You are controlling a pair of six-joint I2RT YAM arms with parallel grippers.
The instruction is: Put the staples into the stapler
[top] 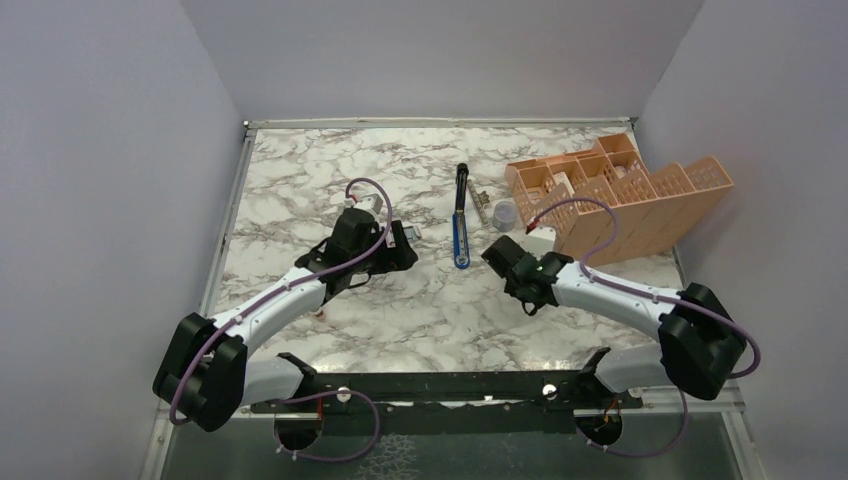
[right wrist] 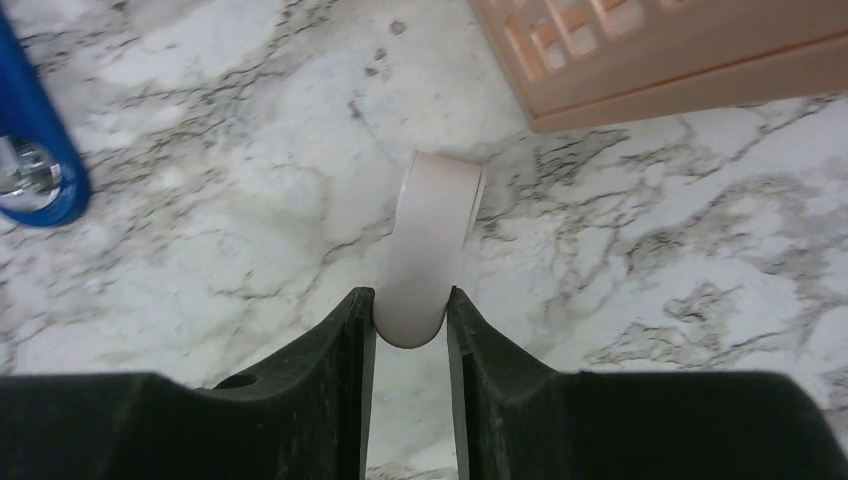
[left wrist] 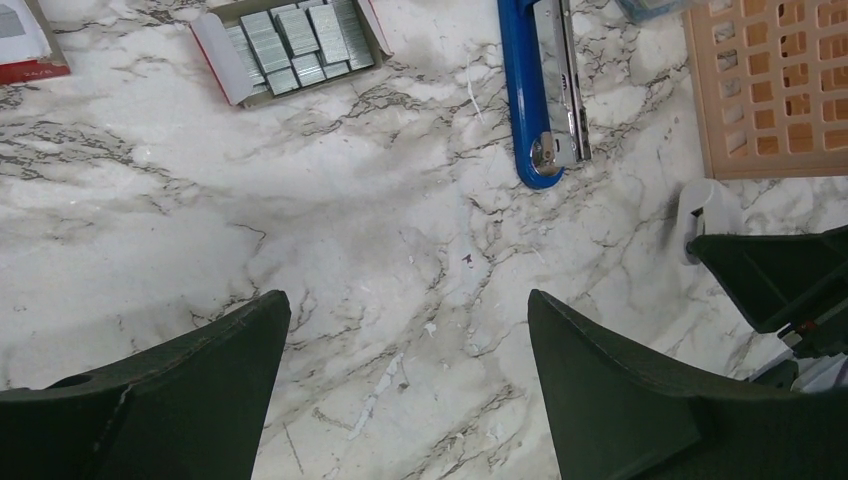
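Observation:
The blue stapler (top: 460, 215) lies open lengthwise mid-table, its metal channel up (left wrist: 560, 90), and its blue end shows in the right wrist view (right wrist: 30, 130). The staples (left wrist: 300, 45) lie as grey strips in a small open tray, just ahead of my left gripper (left wrist: 410, 340). That gripper is open over bare marble, left of the stapler (top: 400, 248). My right gripper (right wrist: 411, 310) is shut on a white roll (right wrist: 432, 240) standing on edge on the table, right of the stapler's near end. The roll (left wrist: 708, 205) also shows in the left wrist view.
A peach slotted organizer (top: 620, 195) stands at the back right, close behind the right gripper (top: 497, 248), and its corner shows in the right wrist view (right wrist: 650, 60). A small clear cup (top: 505, 213) sits beside it. A red-and-white box (left wrist: 25, 45) lies left of the staple tray.

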